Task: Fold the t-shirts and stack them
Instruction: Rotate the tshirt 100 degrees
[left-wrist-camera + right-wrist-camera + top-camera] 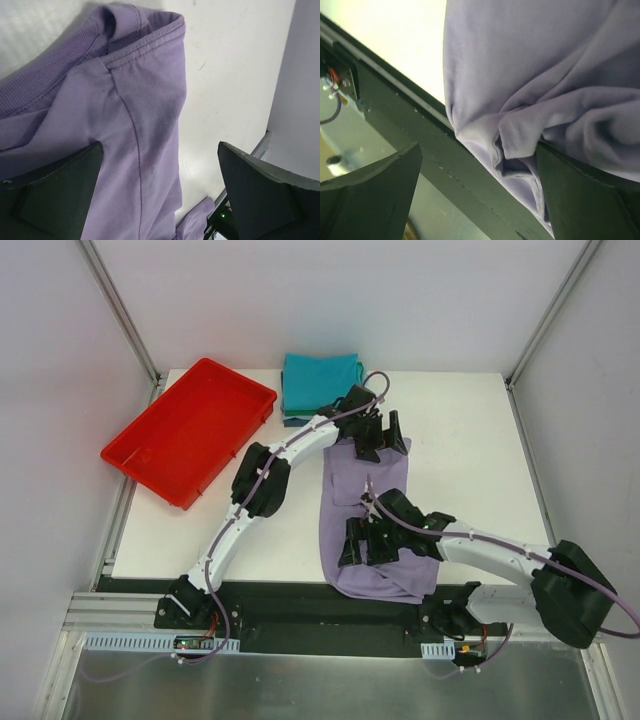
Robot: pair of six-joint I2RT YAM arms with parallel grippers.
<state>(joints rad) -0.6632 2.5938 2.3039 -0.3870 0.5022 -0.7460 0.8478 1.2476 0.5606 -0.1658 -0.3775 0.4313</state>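
Red tray (190,435) beside teal stack (320,380)

Bright, even light, soft shadows. Right wrist view: table (395,35) glares white upper left, lavender shirt (545,65) slightly blurred.

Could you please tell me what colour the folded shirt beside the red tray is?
Teal; the folded shirt shows best in the top external view.
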